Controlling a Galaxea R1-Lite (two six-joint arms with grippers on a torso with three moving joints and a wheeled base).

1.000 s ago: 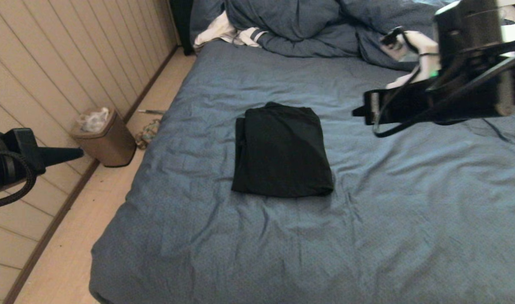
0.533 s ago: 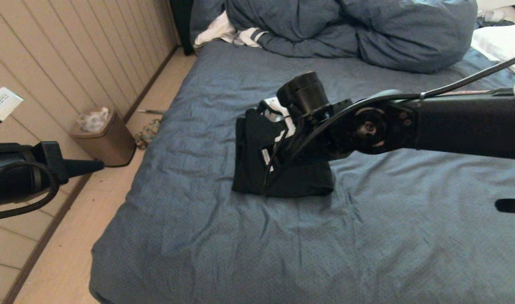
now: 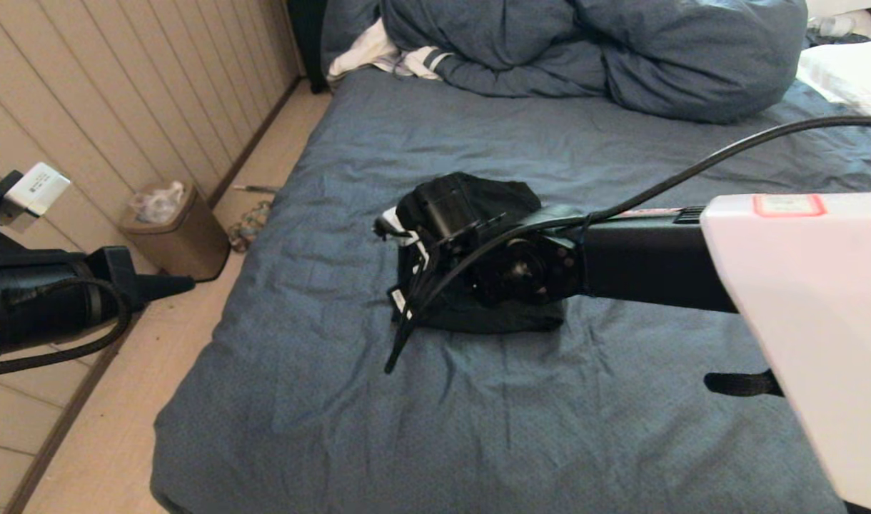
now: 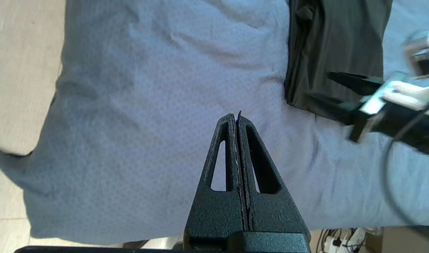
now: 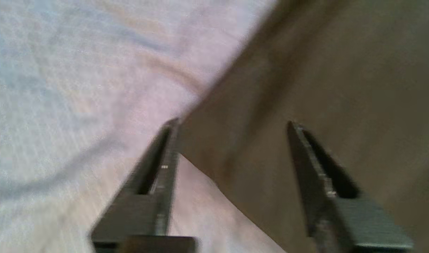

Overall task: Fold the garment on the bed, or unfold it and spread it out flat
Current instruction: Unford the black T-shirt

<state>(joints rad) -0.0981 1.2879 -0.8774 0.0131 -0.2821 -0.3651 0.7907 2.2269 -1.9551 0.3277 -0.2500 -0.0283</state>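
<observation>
Right tool (image 5: 232, 123) spread over one garment (image 3: 510, 196).

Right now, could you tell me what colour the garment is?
Black garment, clearest in the left wrist view.

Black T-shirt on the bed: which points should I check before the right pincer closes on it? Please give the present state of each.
1. Black T-shirt lies folded on the bed: ok.
2. Right pincer is open: ok.
3. Right pincer is over the shirt's corner: ok.
4. Cloth is between the right fingertips already: cannot tell, the wrist view is blurred.
5. Left pincer is shut and empty, apart from the shirt: ok.
6. Cable of the right arm is free of the shirt: cannot tell.
</observation>
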